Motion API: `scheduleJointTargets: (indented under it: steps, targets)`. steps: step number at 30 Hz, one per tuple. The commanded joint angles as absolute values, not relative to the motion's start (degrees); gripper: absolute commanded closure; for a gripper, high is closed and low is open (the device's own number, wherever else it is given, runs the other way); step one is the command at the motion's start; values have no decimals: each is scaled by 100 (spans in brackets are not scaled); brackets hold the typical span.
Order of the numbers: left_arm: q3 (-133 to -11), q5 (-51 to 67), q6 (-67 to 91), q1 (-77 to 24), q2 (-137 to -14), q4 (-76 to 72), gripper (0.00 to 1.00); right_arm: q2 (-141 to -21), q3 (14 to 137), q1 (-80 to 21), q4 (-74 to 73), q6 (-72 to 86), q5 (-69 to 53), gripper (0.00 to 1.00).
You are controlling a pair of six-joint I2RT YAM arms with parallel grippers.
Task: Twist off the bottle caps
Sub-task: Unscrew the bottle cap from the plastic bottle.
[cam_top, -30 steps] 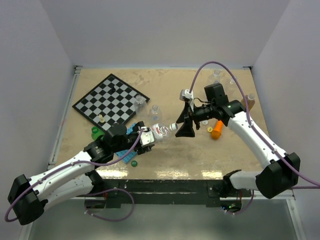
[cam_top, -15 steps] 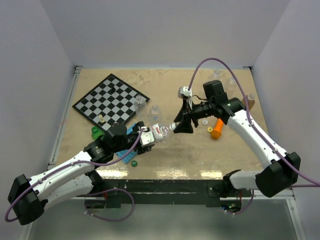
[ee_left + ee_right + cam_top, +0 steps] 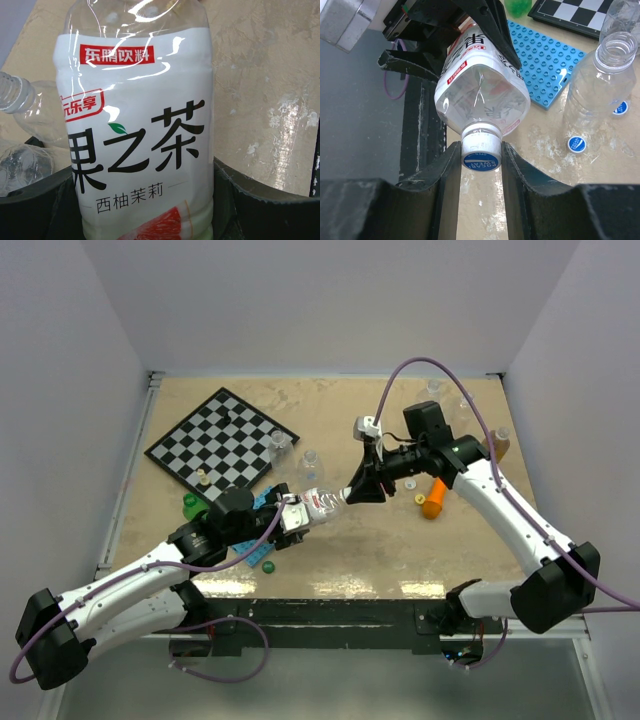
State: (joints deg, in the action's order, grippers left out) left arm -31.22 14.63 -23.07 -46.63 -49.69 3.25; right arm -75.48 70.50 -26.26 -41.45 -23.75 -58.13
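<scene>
The jaws of the right gripper point(image 3: 480, 156) are open only a little, just as wide as the small round white plastic screw cap point(image 3: 480, 154) with a blue top. They hold that cap from both sides. One black finger point(image 3: 445, 172) touches its left side in the wrist picture, and the other finger touches its right side. The cap sits on the neck of a clear plastic bottle with a white label point(image 3: 480, 97). The label has red and black writing on it.

The jaws of the left gripper point(image 3: 145, 215) are open wide around the fat middle of the same bottle and hold it. A black finger point(image 3: 30, 200) shows on each side of the label. The bottle lies on its side, up off the sandy table point(image 3: 330, 560), between the two grippers. Its cap end points to the right gripper.

Behind it, a clear plastic bottle with no cap point(image 3: 592, 85) stands upright on the table. A loose blue and white cap point(image 3: 576, 144) lies flat next to its foot, and a second loose cap point(image 3: 620, 107) lies on its other side. A blue plastic plate with studs point(image 3: 545, 65) lies just beside them.

From above, a black and white chessboard point(image 3: 222, 440) lies on the far left part of the table. An orange carrot-shaped toy point(image 3: 432, 502) lies near the right arm. A small round green cap point(image 3: 267, 565) lies near the left arm.
</scene>
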Motion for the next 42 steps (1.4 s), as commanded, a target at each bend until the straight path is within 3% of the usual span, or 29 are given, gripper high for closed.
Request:
scheduleJointTargets:
  steps: [1,16,22,33,42]
  targets:
    - [-3190,1485,-2206,-4658,-4948,132,100,-7453,7356,-2681,-4456,-3031,-6038,100]
    - [-3173,1564,-2215,-4658,-4922,141,100,-6918,7699,-2848,-5616,-7160,-5335,100]
    - [-3164,1599,-2215,-4658,-4922,132,100,-6636,7559,-2856,-6204,-9867,-5221,100]
    - [-3155,1687,-2224,-4658,-4931,114,100,-6583,7374,-2856,-6196,-10767,-5036,100]
    - [-3164,1679,-2215,-4658,-4896,132,100,-6162,7058,-2690,-5635,-9653,-5344,100]
